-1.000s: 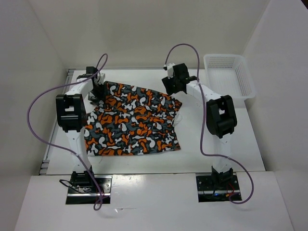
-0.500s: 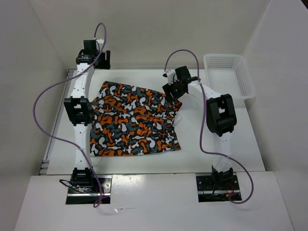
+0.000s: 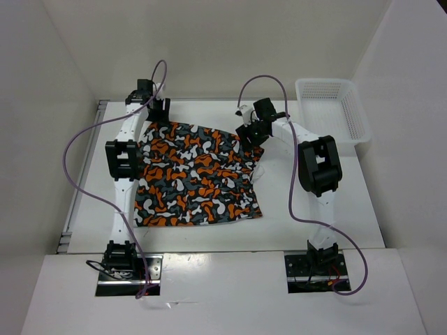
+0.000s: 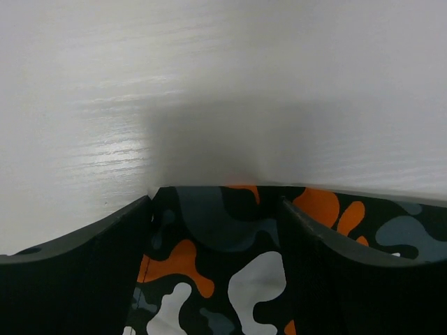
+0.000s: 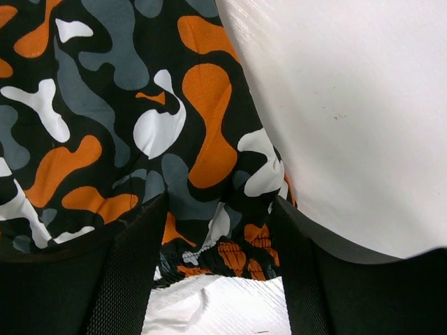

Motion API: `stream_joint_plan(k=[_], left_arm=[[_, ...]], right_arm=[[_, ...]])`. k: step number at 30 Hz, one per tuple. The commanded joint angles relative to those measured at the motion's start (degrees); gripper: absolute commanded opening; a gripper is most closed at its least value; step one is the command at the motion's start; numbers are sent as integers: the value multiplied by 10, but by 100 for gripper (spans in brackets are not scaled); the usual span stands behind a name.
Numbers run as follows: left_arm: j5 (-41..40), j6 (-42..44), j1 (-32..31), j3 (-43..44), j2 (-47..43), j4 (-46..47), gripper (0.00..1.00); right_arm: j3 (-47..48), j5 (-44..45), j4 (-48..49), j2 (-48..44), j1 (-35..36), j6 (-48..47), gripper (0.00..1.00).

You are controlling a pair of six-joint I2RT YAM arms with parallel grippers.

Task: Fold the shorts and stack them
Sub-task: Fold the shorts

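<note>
Shorts (image 3: 195, 178) flat on the table (image 3: 209, 236), bare margin all round.
Their near hem stops short of the table's front edge, with open strips to left and right. At the far-left corner the left pincer (image 3: 156, 117) is spread over the cloth edge. At the far-right corner the right pincer (image 3: 249, 133) is spread over a crumpled edge. A white basket (image 3: 328, 82) sits well apart, far right.

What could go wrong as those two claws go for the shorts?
The left gripper straddles only the very corner of the shorts, so it may pinch a sliver that slips out. The right gripper sits over a bunched edge and may catch one layer only, skewing the fold.
</note>
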Motion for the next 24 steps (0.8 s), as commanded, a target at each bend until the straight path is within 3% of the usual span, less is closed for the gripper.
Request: stream_joint_plan(k=[1, 6, 9, 10, 13, 20, 24], left_arm=[[1, 0, -1, 3, -2, -3, 79], [18, 0, -1, -23, -2, -16, 78], [18, 0, -1, -23, -2, -32, 61], [18, 0, -7, -23, 3, -39, 46], [18, 0, -7, -29, 3, -39, 29], [18, 0, -12, -23, 3, -39, 21], [24, 0, -12, -23, 3, -39, 7]], right_arm=[[10, -3, -12, 6, 3, -16, 68], [10, -3, -12, 17, 3, -16, 69], [15, 10, -12, 23, 3, -11, 69], [15, 16, -12, 29, 3, -11, 69], [21, 16, -7, 35, 3, -11, 69], [21, 16, -7, 40, 3, 0, 65], [21, 33, 0, 35, 3, 0, 69]])
